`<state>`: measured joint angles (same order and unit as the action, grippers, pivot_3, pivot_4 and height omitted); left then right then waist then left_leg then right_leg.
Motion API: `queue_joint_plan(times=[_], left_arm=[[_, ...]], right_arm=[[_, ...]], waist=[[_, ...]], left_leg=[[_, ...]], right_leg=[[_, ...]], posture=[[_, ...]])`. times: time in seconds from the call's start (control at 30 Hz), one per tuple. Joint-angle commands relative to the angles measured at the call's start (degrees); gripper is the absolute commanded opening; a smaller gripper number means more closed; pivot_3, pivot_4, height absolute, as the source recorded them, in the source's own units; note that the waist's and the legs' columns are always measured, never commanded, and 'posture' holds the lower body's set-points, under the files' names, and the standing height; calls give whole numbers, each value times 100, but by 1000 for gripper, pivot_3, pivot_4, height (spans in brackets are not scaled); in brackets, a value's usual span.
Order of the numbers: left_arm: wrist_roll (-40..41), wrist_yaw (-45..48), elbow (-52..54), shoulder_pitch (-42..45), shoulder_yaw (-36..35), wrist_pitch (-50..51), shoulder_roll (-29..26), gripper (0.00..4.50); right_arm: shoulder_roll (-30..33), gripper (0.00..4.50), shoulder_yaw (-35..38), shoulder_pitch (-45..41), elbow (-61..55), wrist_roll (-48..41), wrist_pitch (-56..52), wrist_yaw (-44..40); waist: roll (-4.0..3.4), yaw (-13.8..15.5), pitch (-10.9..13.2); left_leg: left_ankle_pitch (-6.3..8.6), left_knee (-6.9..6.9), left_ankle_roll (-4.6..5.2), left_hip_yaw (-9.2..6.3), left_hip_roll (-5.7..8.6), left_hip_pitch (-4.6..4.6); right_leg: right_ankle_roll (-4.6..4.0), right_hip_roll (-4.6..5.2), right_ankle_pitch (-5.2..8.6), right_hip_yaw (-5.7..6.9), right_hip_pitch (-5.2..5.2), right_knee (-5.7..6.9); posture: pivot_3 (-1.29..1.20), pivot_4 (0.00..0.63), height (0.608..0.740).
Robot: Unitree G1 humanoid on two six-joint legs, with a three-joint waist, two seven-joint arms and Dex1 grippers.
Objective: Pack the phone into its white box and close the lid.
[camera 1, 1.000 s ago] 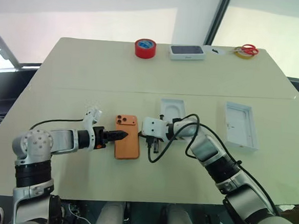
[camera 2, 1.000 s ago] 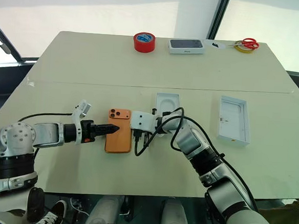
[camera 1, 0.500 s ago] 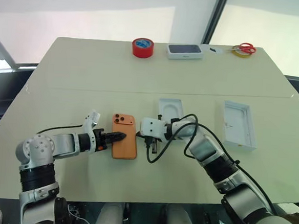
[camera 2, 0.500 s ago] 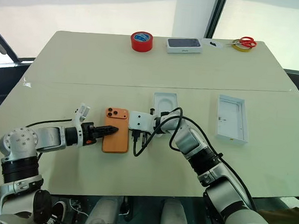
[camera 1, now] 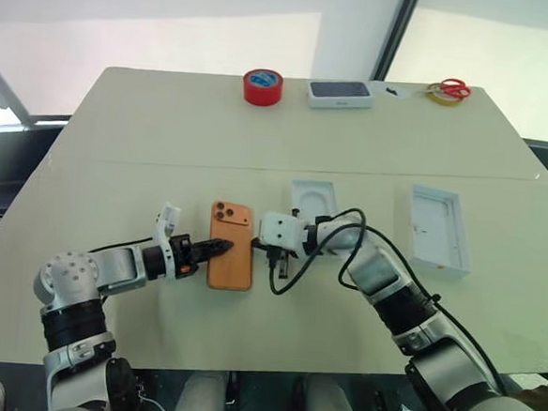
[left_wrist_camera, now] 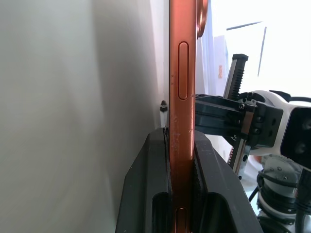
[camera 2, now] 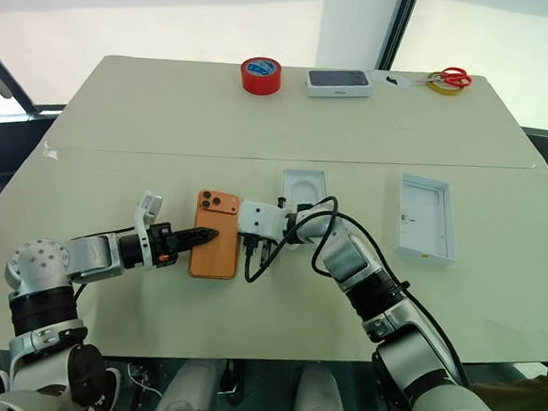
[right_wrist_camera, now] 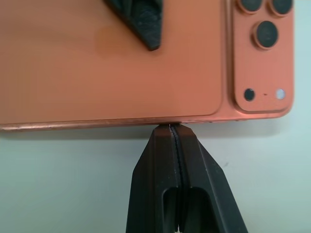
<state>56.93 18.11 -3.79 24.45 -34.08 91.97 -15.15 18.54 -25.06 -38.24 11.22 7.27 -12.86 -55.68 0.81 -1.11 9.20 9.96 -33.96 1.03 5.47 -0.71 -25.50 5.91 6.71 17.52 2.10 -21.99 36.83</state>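
The phone (camera 1: 231, 248) lies back-up on the surface (camera 1: 166, 132), just left of the white box (camera 1: 314, 199), with the lid (camera 1: 438, 229) well apart to the right; the left pincer (camera 1: 218, 249) is clamped on the phone's left edge, one finger above and one beneath, while the right pincer (right_wrist_camera: 173, 127) is closed on nothing, its tips pressed against the opposite edge. The hold reaches in about to the middle of the phone's width, but on lifting the phone could pivot, slip free, or catch the box's rim.

orange phone (camera 1: 230, 257), white box (camera 1: 314, 200), red tape (camera 1: 263, 86)
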Motion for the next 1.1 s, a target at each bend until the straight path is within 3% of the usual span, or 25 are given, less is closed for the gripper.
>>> queue_joint_plan(times=[0.03, 0.13, 0.3, 0.47, 0.6, 0.7, 0.8, 1.1], left_arm=[[97, -155, -128, 109, -445, -23, 109, 35], [237, -110, 4, 134, -555, -117, 130, 0], [293, -107, 281, 97, -463, -420, 191, 0], [320, -76, 344, 118, -324, -565, 192, 0], [312, -39, 279, 129, -214, -671, 152, 0], [300, -28, 243, 126, -134, -681, 122, 0], [331, 18, 225, 117, -77, -707, 91, 0], [350, 69, 174, 104, -41, -705, 38, 0]], right_arm=[[-43, 0, 806, -85, -520, -1060, -497, -352], [285, 852, 1049, 5, -731, -1375, -414, -673], [1349, 3367, 1101, 560, -972, -1294, 543, -1205], [1942, 3367, 1296, 981, -1095, -1487, 921, -1568], [2068, 3367, 1360, 1099, -860, -1443, 1321, -1529], [2083, 2492, 1274, 1104, -640, -1286, 1493, -1485], [2091, 950, 1246, 1160, -544, -1202, 1664, -1444], [2111, 950, 1287, 1228, -498, -1267, 1651, -1503]], waist=[[-1, 0, 2], [2, 0, 4], [16, 40, 13], [19, 9, 18], [30, 24, 29], [36, 30, 35], [38, 39, 37], [38, 40, 37]], left_leg=[[0, 0, 0, 0, 0, 0], [0, 3, 0, 1, -2, -3], [1, 9, 2, 6, -1, -40], [-2, 9, -2, 15, -1, -93], [-7, 4, -9, 15, -4, -92], [-5, -6, -6, 14, -4, -91], [-4, -17, -4, 14, -4, -91], [-9, -19, -9, 12, -4, -91]], right_leg=[[1, 0, 0, 0, 0, 0], [2, 0, -1, 0, -3, -1], [2, 0, -1, 1, -26, -29], [27, -2, -15, 3, -42, -52], [28, -5, -15, 14, -36, -53], [26, -4, -14, 15, -30, -53], [23, -2, -13, 15, -25, -53], [26, -2, -15, 20, -22, -53]], posture=[[0, 150, 740], [0, 150, 740], [0, 150, 740], [0, 150, 740], [0, 150, 740], [0, 150, 740], [0, 150, 740], [0, 150, 740]])
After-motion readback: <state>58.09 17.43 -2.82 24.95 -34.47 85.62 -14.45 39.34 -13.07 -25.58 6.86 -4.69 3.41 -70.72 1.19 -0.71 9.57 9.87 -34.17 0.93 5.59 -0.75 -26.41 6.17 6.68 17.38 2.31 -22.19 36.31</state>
